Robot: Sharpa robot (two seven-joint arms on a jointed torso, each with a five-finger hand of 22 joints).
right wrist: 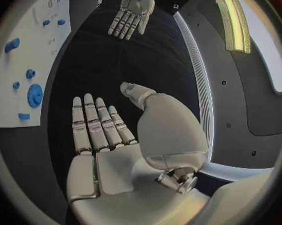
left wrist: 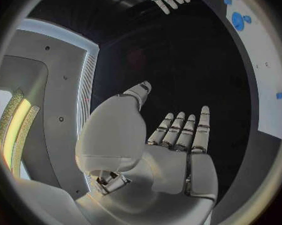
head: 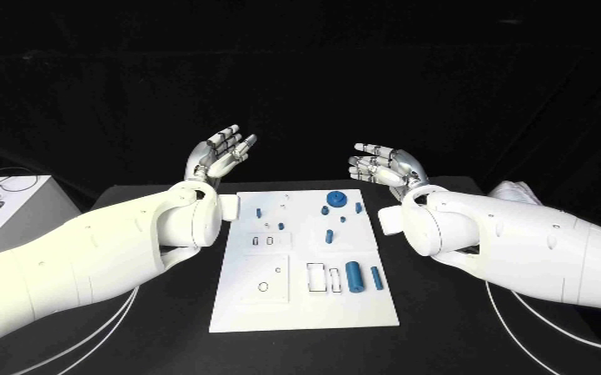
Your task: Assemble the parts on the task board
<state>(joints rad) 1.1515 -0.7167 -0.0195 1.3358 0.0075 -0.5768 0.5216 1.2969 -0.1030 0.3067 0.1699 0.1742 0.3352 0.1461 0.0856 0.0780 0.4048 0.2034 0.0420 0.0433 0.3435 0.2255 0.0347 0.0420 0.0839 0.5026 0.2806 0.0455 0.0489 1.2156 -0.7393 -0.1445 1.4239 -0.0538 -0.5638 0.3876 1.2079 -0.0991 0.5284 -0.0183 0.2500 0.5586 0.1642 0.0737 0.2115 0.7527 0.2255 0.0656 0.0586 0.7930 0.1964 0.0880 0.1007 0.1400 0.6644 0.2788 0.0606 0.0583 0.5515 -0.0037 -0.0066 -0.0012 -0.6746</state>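
Note:
The white task board lies flat in the middle of the black table. On it are several blue parts: a round gear near the far edge, two cylinders by the right edge, and small pegs between them. My left hand hangs above the board's far left corner, fingers spread, holding nothing. My right hand hangs above the far right corner, also spread and empty. In the left wrist view my left hand points into the dark background. In the right wrist view my right hand is beside the gear.
A white box stands at the table's left edge. A pale crumpled thing lies at the far right. White cables run over the table near the front on both sides.

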